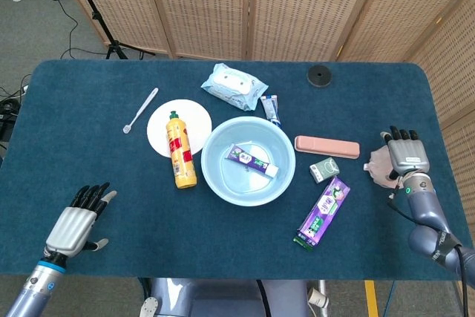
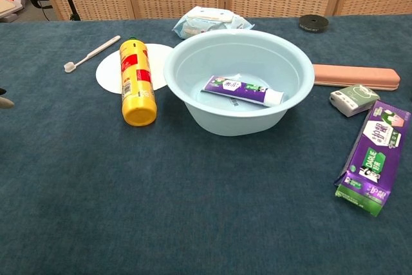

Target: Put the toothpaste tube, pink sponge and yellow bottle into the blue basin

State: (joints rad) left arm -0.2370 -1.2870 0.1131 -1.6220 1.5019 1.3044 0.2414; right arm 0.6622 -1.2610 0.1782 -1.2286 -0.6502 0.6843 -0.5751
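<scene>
The blue basin (image 1: 245, 185) (image 2: 193, 72) stands mid-table with the purple toothpaste tube (image 1: 252, 160) (image 2: 243, 89) lying inside it. Left of the basin lies the yellow bottle (image 1: 180, 155) (image 2: 137, 80) on its side, its cap end over a white plate. The pink sponge (image 1: 378, 163) sits near the table's right edge. My right hand (image 1: 405, 155) is over the sponge's right part, palm down and fingers stretched out, covering that side; no grip shows. My left hand (image 1: 75, 222) hovers open near the front left, holding nothing.
A white plate (image 1: 194, 118), a toothbrush (image 1: 141, 109) and a wipes pack (image 1: 234, 85) lie at the back left. A pink case (image 1: 326, 145), a small green box (image 1: 324, 169) and a purple toothpaste carton (image 1: 324, 211) lie between basin and sponge. A black disc (image 1: 319, 75) sits far back.
</scene>
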